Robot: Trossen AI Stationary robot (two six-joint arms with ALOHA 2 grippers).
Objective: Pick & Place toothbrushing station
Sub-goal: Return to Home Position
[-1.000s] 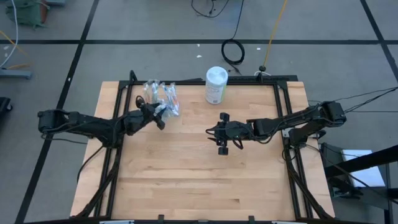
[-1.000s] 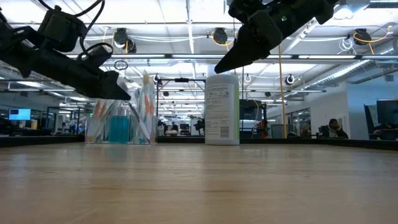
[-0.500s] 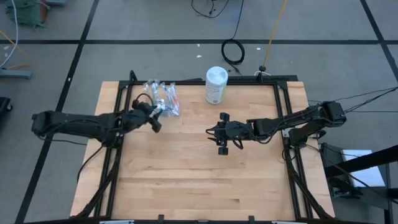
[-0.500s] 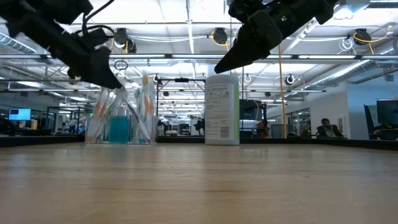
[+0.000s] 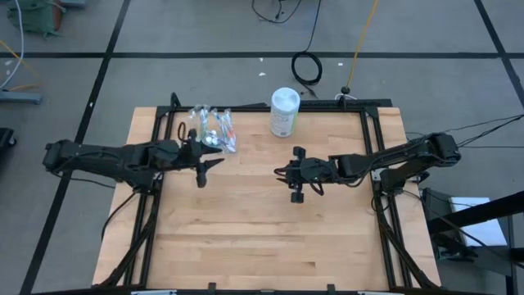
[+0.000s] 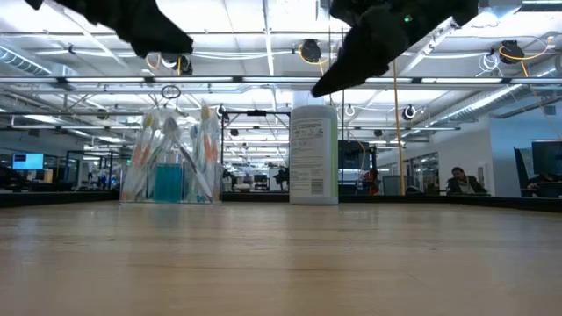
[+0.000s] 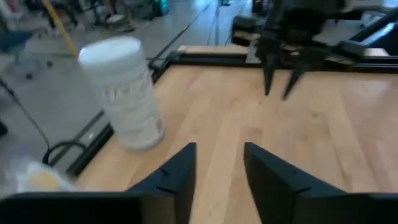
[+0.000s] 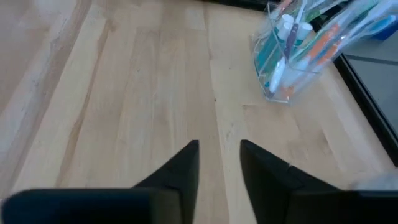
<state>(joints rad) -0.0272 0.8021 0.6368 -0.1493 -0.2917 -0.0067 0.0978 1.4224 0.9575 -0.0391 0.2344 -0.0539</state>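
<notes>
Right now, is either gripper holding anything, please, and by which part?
Nothing is held: the left gripper and the right gripper both stand open and empty.

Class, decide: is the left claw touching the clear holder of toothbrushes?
Apart. The low view shows the left claw well above the holder, with open air between it and the toothbrushes.

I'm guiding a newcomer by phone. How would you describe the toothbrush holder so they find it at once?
On the wooden table, look along the back edge, to the left of the tall white canister. The organizer is the only clear thing, crammed with toothbrushes and teal bottles.
</notes>
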